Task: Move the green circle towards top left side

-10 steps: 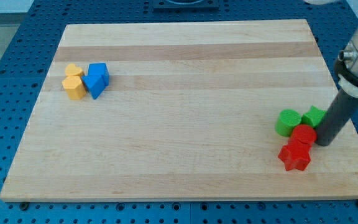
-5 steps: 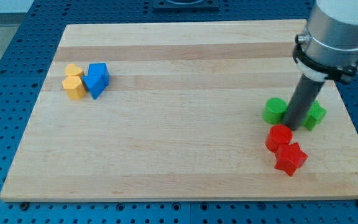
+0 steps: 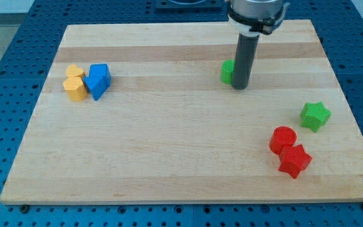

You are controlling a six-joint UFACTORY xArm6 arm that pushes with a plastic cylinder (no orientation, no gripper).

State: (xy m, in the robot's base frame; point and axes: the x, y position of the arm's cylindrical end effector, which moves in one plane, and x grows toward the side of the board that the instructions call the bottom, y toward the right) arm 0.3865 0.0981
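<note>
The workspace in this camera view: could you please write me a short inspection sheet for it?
Surface: wooden board lying on a blue perforated base.
Job's things: green circle in the upper middle, partly hidden behind the rod.
Clutter: green star, red circle and red star at the view's right; two yellow blocks touching two blue blocks at the view's left.
Grippers: none; my tip sits against the green circle's right side.
Cables: nothing seen.
Surroundings: a grey surface at the top left and a red thing at the right edge, beyond the base.
</note>
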